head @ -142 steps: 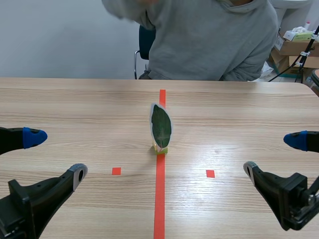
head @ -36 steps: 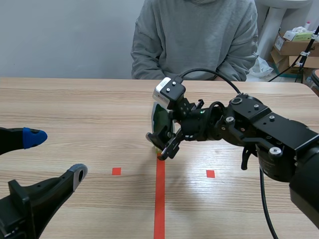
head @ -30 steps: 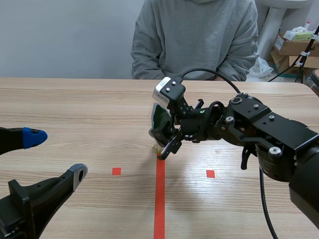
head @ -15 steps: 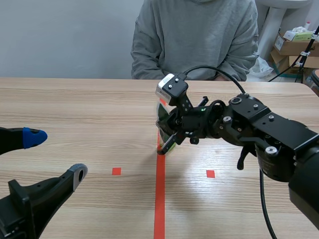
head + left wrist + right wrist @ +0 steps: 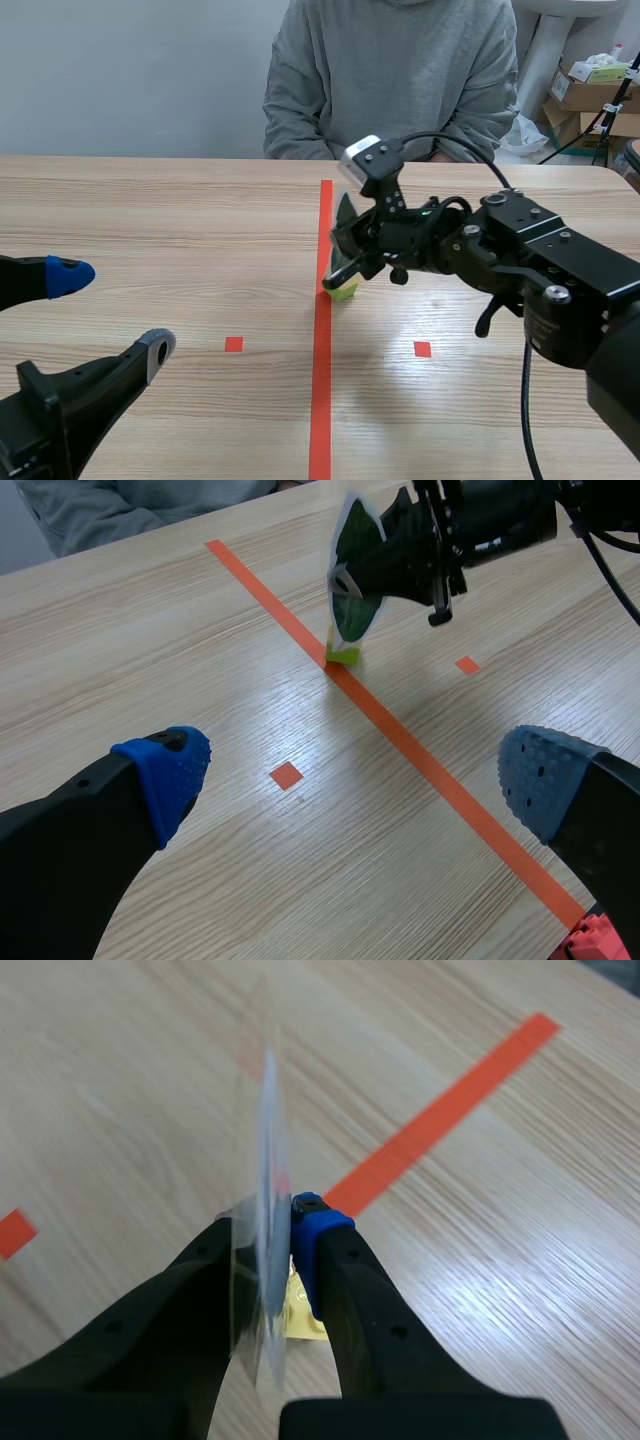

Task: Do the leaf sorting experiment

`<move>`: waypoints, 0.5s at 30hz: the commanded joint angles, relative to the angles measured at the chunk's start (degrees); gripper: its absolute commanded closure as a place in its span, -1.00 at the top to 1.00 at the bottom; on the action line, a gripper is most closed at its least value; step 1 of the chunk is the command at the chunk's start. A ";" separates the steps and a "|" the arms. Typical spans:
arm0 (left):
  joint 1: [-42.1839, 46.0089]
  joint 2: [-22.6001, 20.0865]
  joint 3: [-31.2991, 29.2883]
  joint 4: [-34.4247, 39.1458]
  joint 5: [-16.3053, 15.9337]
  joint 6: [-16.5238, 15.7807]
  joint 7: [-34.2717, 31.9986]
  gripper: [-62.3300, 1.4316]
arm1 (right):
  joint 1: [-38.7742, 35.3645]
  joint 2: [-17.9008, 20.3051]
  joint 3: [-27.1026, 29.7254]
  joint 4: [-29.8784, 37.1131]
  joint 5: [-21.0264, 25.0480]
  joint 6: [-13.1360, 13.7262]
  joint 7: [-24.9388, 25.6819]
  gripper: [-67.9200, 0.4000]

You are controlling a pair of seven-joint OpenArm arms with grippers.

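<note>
Count: two grippers, one leaf card, one base block, one tape line, two tape squares, one person. The right gripper (image 5: 340, 272) was clamped on the single laminated dark green leaf card (image 5: 346, 214), its two fingers nearly together with only the card's thickness between them. In the right wrist view the card (image 5: 268, 1140) stood edge-on between that gripper's (image 5: 272, 1225) pads, the blue pad (image 5: 312, 1222) pressed flat against one face. The grip sat about midway up the card, and the leaf's pointed tip rose above the fingers. One small yellow-green block (image 5: 343, 291) was fixed under the card's foot; whether it rested on the wood or hung just clear, could not tell. The block lay just beside the long orange-red tape line (image 5: 321, 400), on the right arm's side, near mid-table. The left wrist view showed the same card (image 5: 352, 555) upright, slightly tilted, with the block (image 5: 342, 654) at the line's edge and the right gripper (image 5: 350, 585) closed on it. The left gripper (image 5: 355, 780) held nothing, its fingers spread wide, low at the robot's near left and well apart from the card. Two small orange-red tape squares (image 5: 233, 344) (image 5: 422, 349) flanked the line, one on each side. The light wooden table (image 5: 150, 220) ran to one person in a grey hooded top (image 5: 400, 70), seated across it.
</note>
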 commanded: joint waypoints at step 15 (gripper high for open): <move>-0.02 0.42 -0.35 1.11 -0.39 -0.15 -0.81 0.98 | 4.31 6.01 15.32 -2.05 1.55 -14.75 -0.48 -0.94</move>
